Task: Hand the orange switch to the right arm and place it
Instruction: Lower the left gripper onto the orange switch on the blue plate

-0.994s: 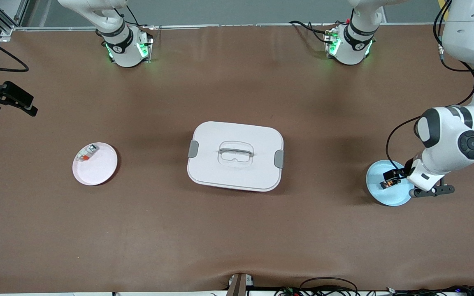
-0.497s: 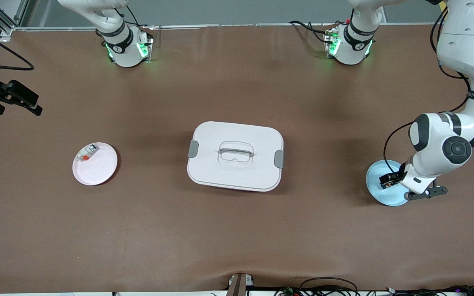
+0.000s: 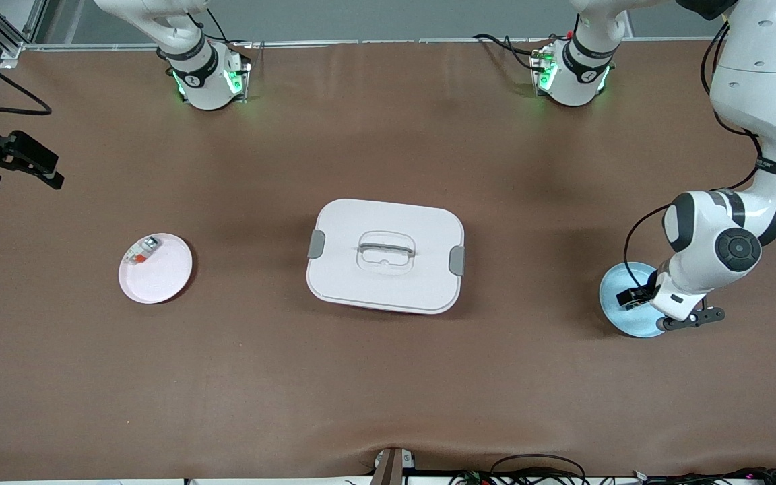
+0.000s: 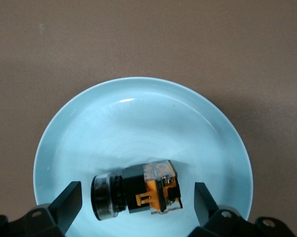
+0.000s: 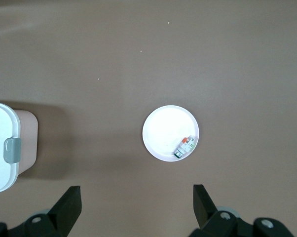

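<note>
1. Since the earlier frames the left arm has swung in, bringing the left gripper (image 4: 134, 210) lower over the blue plate (image 3: 613, 306), jaws spread and empty.
2. The right gripper (image 5: 136, 210), also spread and empty, waits high over the table (image 3: 388, 377).
3. The lidded white box (image 3: 385, 254) sits mid-table, contents hidden.
4. The blue plate holds the orange switch (image 4: 138, 192); the pink plate (image 3: 166, 279) holds a whitish piece (image 3: 141, 250).
5. Advice: descend squarely and pinch the switch's black body.

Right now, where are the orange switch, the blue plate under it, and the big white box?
orange switch (image 4: 149, 190): left wrist view, on its black and orange body.
blue plate (image 4: 138, 118): left wrist view, on its bare inner surface.
white box (image 3: 388, 222): front view, on its lid.
</note>
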You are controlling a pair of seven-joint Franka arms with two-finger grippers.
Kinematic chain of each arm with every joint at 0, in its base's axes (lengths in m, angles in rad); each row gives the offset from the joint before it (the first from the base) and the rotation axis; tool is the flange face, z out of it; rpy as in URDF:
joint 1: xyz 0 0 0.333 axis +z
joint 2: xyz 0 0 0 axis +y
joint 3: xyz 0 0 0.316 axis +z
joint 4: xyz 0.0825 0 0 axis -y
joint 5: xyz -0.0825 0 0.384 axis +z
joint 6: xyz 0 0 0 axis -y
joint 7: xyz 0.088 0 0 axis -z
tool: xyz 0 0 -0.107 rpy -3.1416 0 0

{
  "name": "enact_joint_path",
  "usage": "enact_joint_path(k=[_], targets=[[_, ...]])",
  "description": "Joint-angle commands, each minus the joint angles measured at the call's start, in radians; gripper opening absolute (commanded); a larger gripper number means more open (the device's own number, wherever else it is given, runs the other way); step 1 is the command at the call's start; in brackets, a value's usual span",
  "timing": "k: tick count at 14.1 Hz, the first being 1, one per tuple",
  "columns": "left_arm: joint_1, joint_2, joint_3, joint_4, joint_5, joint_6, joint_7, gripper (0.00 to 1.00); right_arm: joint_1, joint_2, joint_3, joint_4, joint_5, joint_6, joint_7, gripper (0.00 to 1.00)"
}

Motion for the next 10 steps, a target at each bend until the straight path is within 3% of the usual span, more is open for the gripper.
enact_joint_path(k=[1, 10], targets=[[0.005, 0.023, -0.002, 0.013, 0.022, 0.02, -0.045, 1.0, 0.0, 0.01, 0.0, 0.023, -0.021, -0.017, -0.012, 1.0], [0.005, 0.047, -0.002, 0.03, 0.017, 0.017, -0.098, 1.0, -0.003, 0.01, -0.002, 0.032, -0.013, -0.017, -0.009, 1.0]])
